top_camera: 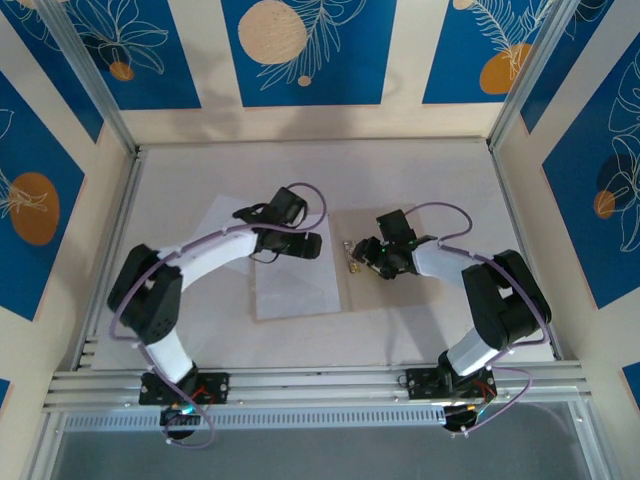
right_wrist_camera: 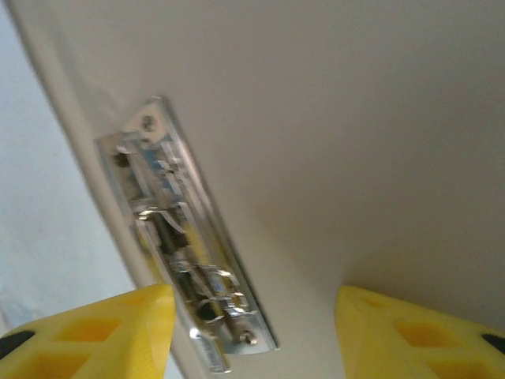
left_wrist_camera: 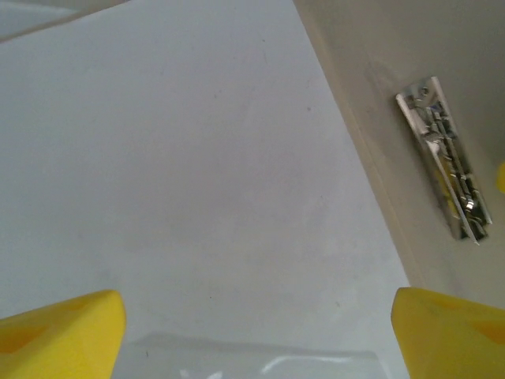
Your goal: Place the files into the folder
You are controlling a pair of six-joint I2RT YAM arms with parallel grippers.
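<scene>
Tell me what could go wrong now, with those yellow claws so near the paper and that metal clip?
The right gripper hangs open over the metal clip; closing, it might snag it and drag the folder. The left gripper is open above a flat white sheet, which may crease or slide if pinched. The two grippers sit close and could bump.

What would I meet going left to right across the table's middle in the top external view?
In order: left arm's black elbow joint → plain white paper sheet → small silver metal clip → right arm's black claw → right arm's black elbow joint.
</scene>
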